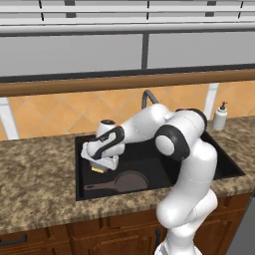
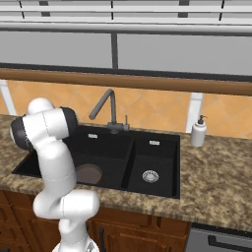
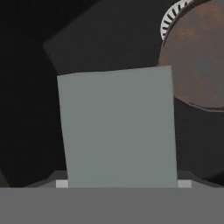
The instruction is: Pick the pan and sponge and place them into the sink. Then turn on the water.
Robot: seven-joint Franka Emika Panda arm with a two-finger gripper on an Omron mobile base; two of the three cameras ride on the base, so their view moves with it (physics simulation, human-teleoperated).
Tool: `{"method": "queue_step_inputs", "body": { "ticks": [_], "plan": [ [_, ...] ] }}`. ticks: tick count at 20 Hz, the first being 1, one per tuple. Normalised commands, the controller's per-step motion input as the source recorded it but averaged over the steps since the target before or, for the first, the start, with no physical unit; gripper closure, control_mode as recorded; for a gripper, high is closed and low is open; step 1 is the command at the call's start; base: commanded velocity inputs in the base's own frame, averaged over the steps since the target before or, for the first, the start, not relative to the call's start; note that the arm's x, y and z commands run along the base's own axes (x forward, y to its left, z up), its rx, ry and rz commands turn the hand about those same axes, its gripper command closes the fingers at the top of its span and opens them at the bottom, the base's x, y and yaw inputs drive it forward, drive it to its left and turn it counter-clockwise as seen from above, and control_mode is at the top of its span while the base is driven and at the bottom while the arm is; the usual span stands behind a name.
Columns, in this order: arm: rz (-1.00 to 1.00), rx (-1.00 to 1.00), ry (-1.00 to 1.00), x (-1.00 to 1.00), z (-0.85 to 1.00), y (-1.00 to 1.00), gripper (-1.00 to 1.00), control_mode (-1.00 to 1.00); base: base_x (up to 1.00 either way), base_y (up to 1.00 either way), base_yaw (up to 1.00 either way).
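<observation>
— Sponge point(image 3: 117, 129) first: where was it when you looked?

— Between your gripper's point(image 1: 99, 167) fingers, over the left part of the sink's point(image 2: 129, 170) large basin. Your hand view had its grey-green face right up close, and your left base view showed a yellow edge under the hand. The grip was closed on it.

— And your pan point(image 1: 127, 182)?

— Already lying in that basin, handle pointing left, just beside the hand and partly covering the drain point(image 3: 171, 17).

— Faucet point(image 2: 106, 110)?

— Standing behind the sink; its lever stood upright beside the spout.
</observation>
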Motion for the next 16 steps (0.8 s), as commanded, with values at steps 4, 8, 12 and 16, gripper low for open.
{"method": "queue_step_inputs", "body": {
  "ticks": [4, 8, 12, 16],
  "plan": [
    [0.00, 0.01, 0.00, 0.07, -0.35, -0.28, 1.00, -1.00, 0.00, 0.00, 0.00],
    [0.00, 0.00, 0.03, 0.09, -0.49, -0.05, 1.00, -1.00, 0.00, 0.00, 0.00],
    [0.00, 0.00, 0.07, 0.24, -0.52, 0.00, 1.00, -1.00, 0.00, 0.00, 0.00],
    [0.00, 0.00, 0.08, 0.25, -0.51, 0.00, 1.00, -1.00, 0.00, 0.00, 0.00]
  ]
}}
